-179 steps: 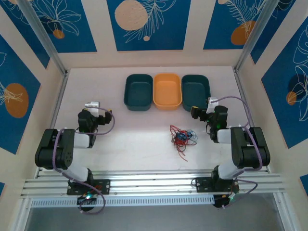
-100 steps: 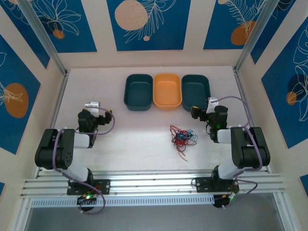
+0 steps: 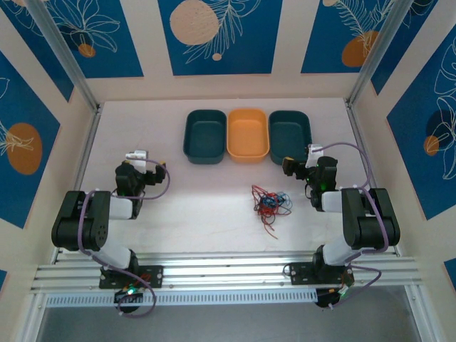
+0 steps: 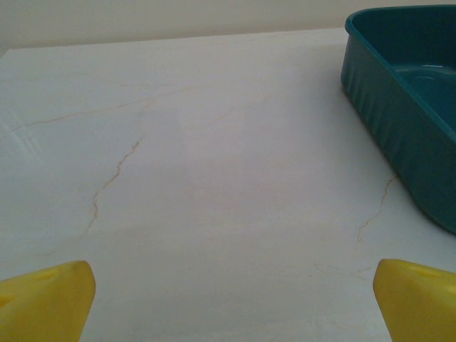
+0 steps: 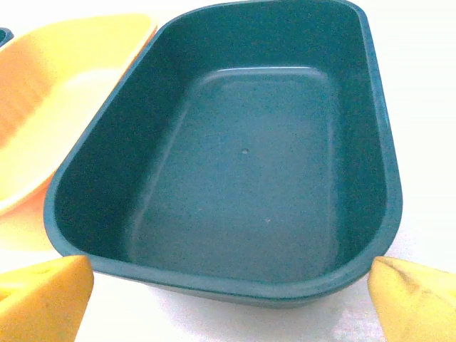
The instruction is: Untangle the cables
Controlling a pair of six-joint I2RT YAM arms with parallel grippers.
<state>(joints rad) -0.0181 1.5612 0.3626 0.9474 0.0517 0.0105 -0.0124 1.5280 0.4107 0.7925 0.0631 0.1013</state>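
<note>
The cables (image 3: 269,202) lie as one small tangle of red, blue and dark wires on the white table, right of centre and in front of the bins. My left gripper (image 3: 144,165) stands open at the left of the table, far from the tangle; in the left wrist view its yellow fingertips (image 4: 50,299) are wide apart over bare table. Just right of the tangle, my right gripper (image 3: 308,161) is open and faces the right teal bin (image 5: 214,281), with nothing between its yellow fingertips (image 5: 417,299).
Three bins stand in a row at the back: a teal bin (image 3: 189,135), an orange bin (image 3: 248,153) and a teal bin (image 3: 308,132), all with nothing inside. The left teal bin's wall (image 4: 399,135) shows in the left wrist view. Walls close in the table.
</note>
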